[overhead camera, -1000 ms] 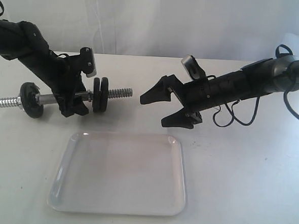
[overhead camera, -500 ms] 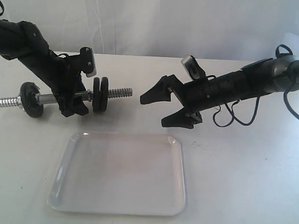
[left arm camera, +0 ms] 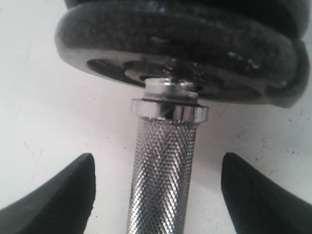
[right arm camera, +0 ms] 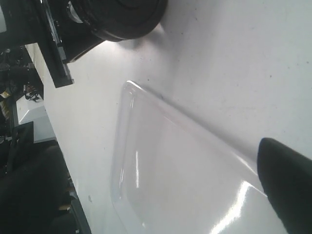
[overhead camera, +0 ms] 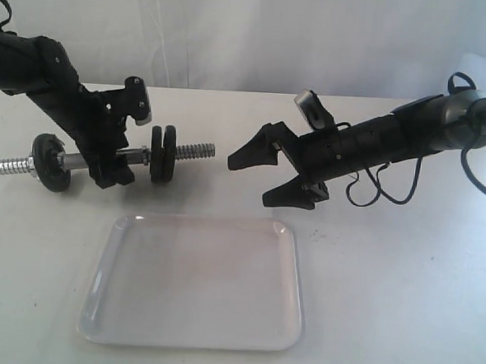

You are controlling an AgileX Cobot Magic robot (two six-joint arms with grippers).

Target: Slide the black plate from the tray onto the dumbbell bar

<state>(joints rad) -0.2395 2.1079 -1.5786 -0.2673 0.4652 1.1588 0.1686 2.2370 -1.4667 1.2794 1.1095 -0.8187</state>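
The black plate [overhead camera: 163,155] stands on the dumbbell bar [overhead camera: 194,152], whose long axis points toward the empty, spread right tool [overhead camera: 247,181], while the left tool [left arm camera: 157,161] straddles the bar, fingers apart.

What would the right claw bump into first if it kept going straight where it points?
Most likely the threaded end of the dumbbell bar, just ahead of the open right claw. Depth is unclear, so it could slide past onto the table.

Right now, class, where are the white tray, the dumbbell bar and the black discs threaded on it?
white tray [overhead camera: 195,282], exterior view, bare middle of its floor.
dumbbell bar [left arm camera: 161,170], left wrist view, knurled grip.
black discs [overhead camera: 164,154], exterior view, rims of the pair.
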